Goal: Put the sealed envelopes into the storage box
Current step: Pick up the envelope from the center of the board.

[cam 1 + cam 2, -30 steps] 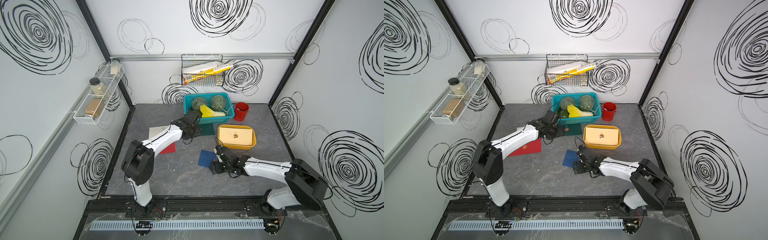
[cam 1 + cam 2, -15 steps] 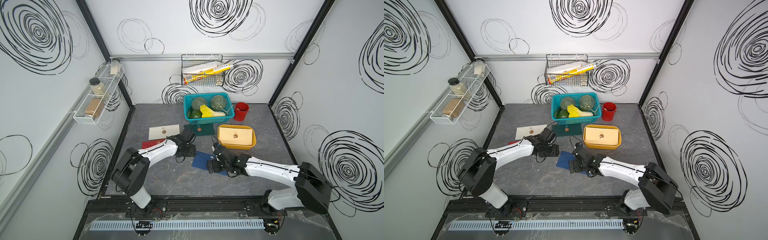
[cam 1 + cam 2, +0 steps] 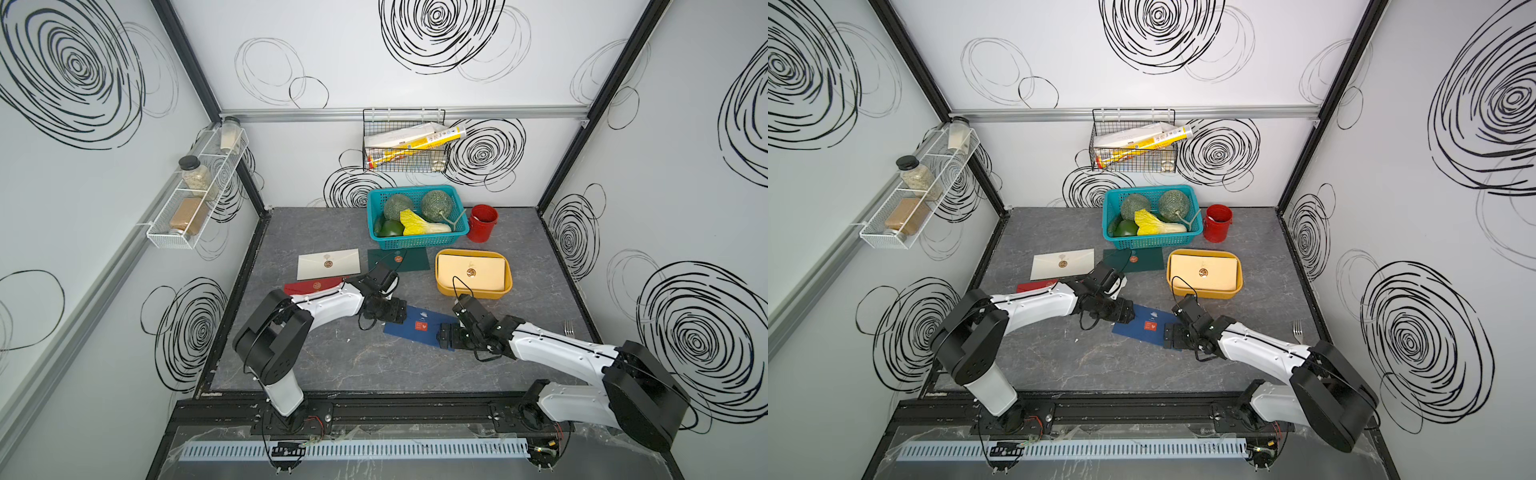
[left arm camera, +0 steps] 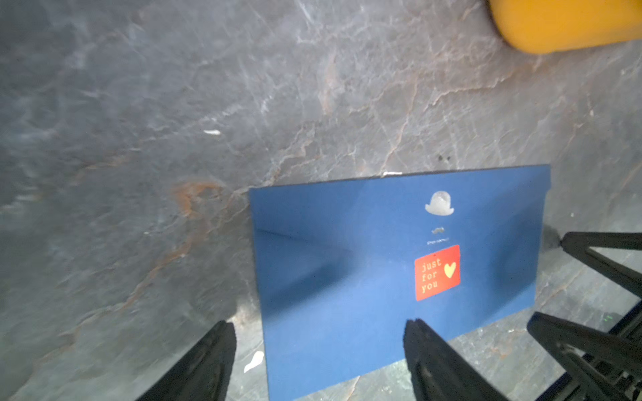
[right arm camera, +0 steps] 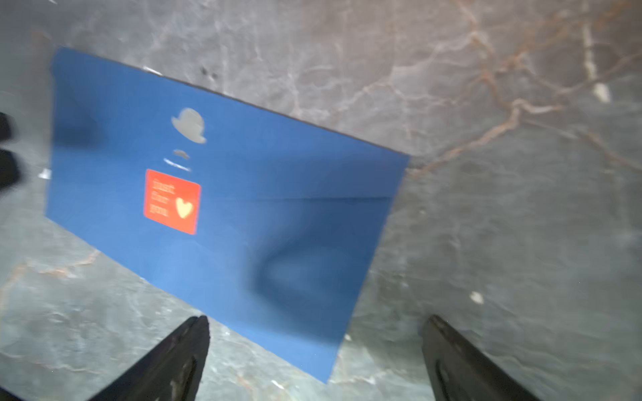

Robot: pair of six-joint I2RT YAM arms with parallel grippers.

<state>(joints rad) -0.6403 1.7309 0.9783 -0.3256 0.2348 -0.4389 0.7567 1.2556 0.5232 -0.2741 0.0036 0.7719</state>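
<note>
The navy envelope [image 3: 415, 328] is lying flat on the table [image 3: 332, 357], just in front of the storage box [image 3: 473, 294], where a beige envelope [image 3: 486, 272] is already sitting. The left gripper [image 4: 319, 330] is standing open at the end farther from the box, and the right gripper [image 5: 316, 323] is gaping wide at the nearer end. The dark green envelope [image 3: 409, 259], white envelope [image 3: 316, 266] and red envelope [image 3: 307, 286] are lying left of the box.

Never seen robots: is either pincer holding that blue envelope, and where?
Nothing is held. The left pincer and right pincer stand open at either end of the navy envelope.
</note>
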